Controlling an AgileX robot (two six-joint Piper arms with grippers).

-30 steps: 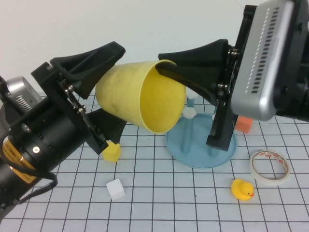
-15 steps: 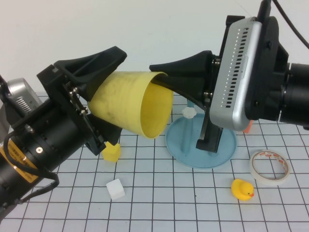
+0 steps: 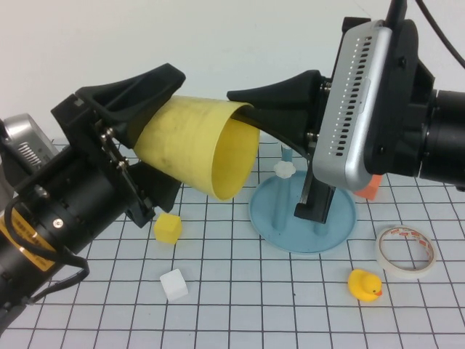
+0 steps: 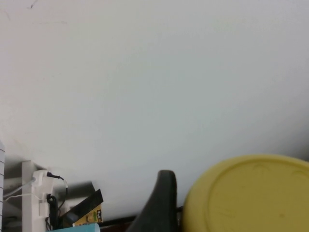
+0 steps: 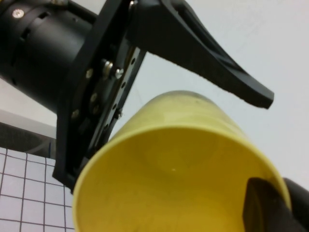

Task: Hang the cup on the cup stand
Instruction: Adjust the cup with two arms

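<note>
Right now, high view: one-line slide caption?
Mid-air handover: right gripper pinches cup rim, open left gripper spans its base, above the stand.

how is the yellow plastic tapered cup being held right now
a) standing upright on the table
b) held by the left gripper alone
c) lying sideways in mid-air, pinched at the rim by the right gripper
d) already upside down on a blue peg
c: the yellow plastic tapered cup lies sideways above the table, the right gripper shut on its rim, the open left gripper around its body, the round blue cup stand bare.

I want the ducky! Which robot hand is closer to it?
Right. The right gripper, pinching the cup rim, is above the cup stand, nearer the duck. The left gripper is farther away.
</note>
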